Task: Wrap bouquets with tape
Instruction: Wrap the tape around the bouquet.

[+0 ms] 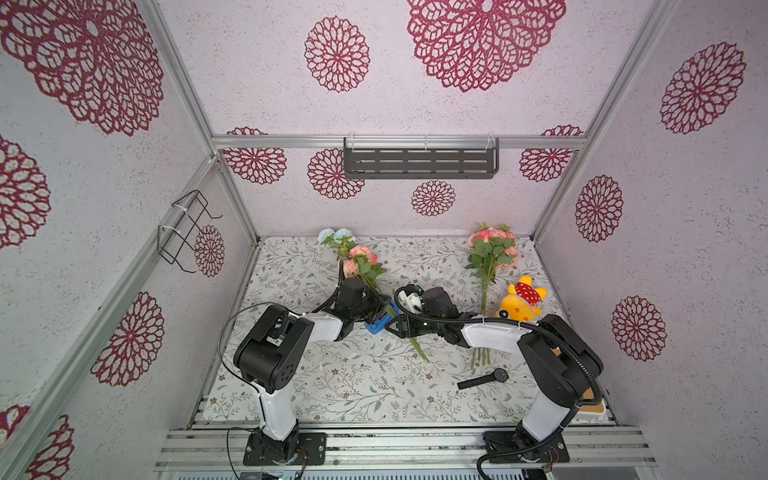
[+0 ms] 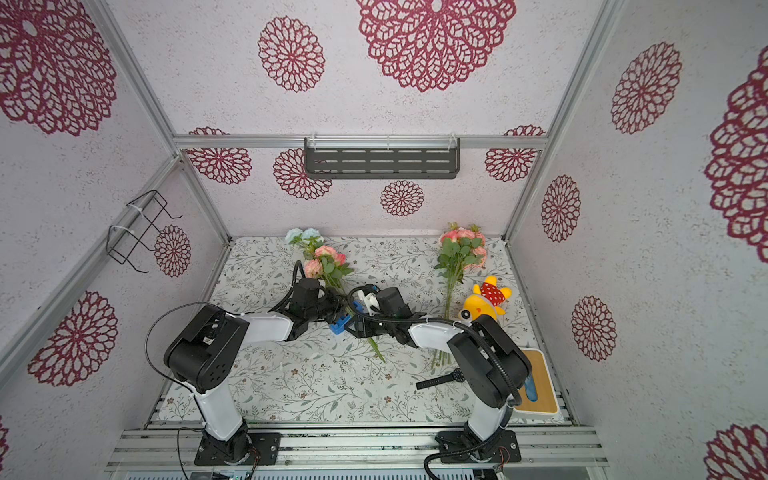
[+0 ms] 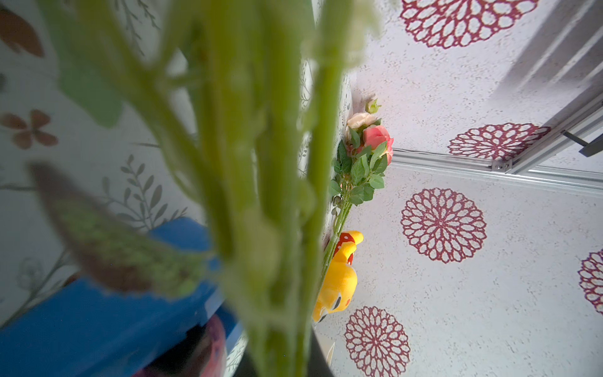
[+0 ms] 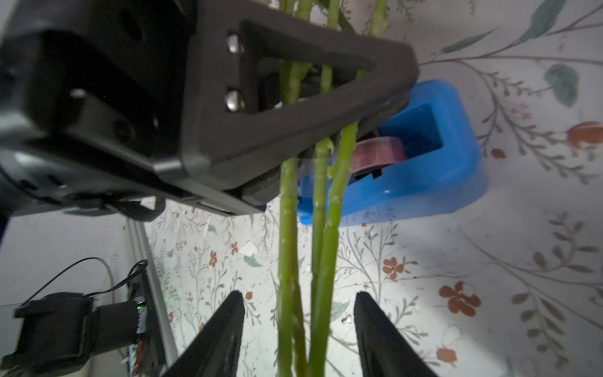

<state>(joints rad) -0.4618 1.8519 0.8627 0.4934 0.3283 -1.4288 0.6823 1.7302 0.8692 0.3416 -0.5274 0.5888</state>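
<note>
We see two bouquets on the floral-print table (image 1: 316, 386). The blue-bloom bouquet (image 1: 359, 262) lies on a diagonal. Its pale blue and pink heads point toward the left end of the back wall (image 1: 395, 208). Its long green stems run toward the near middle of the table, and the cut ends stick out free past both arms.

The left gripper (image 1: 384, 306) is clamped across those stems partway along. In the right wrist view the stems pass between its black jaws and come out the other side bunched together. The right gripper (image 4: 298, 293) sits just nearer the cut ends with its jaws spread. One finger stands on either side of the stems with a gap on both sides, so it grips nothing.

The blue tape dispenser (image 4: 456, 182) stands on the table right beside the held stems, under the left gripper's tips. Its dark reddish tape roll (image 4: 380, 151) is seated in the well. Something clear seems to cross the stems just by the roll, but we cannot tell whether it is tape.

The pink bouquet (image 1: 492, 251) lies well apart on the right, its long axis running almost straight from back to front. Its blooms are against the back wall, and its stems point at the near edge and pass under the right arm. A yellow plush toy (image 1: 521, 301) lies just beside its stems, and a black wristwatch (image 1: 484, 379) lies near its cut ends.
</note>
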